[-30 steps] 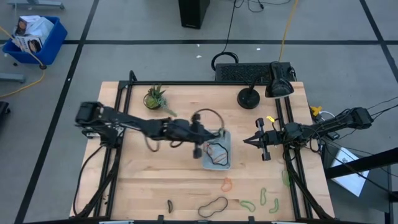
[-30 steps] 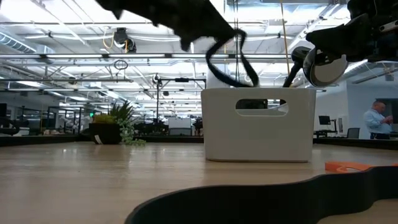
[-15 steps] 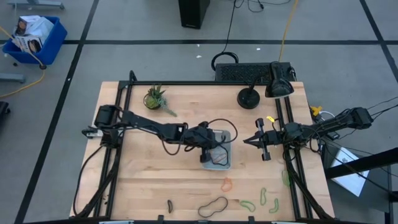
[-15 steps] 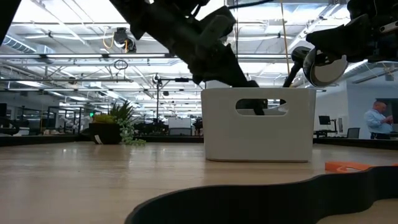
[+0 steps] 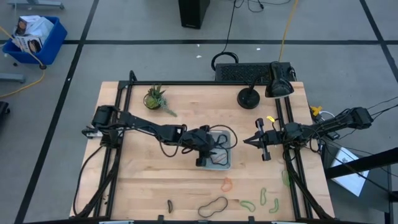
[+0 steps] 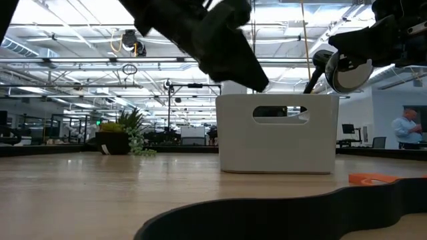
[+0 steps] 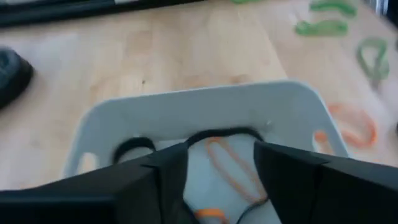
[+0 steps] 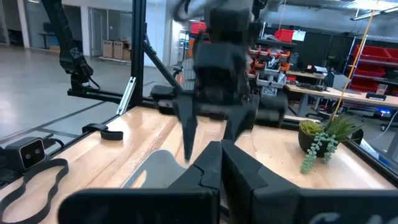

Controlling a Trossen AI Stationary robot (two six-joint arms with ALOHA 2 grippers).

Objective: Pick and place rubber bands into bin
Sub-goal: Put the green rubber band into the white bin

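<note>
The bin [image 5: 229, 157] is a pale tray at the table's middle; it also shows in the low view [image 6: 277, 147]. In it lie a black rubber band [image 7: 224, 132] and an orange one [image 7: 233, 165]. My left gripper [image 5: 211, 149] hovers over the bin's left part, open and empty, its fingers [image 7: 168, 180] slanting down over the inside. My right gripper [image 5: 246, 141] is shut and empty, just right of the bin. More rubber bands lie near the table's near edge: an orange one [image 5: 226, 184], a large dark one [image 5: 213, 205] and green ones [image 5: 263, 196].
A small potted plant [image 5: 155, 98] stands at the far left of the table. A black round base [image 5: 249, 98] and a black device [image 5: 280, 81] stand at the far right. A small dark band [image 5: 168, 205] lies near the near edge. Bare wood lies left of the bin.
My left gripper, carrying a large dark band that hung as a loop, has moved down over the bin. The band no longer hangs from the gripper and lies in the bin.
</note>
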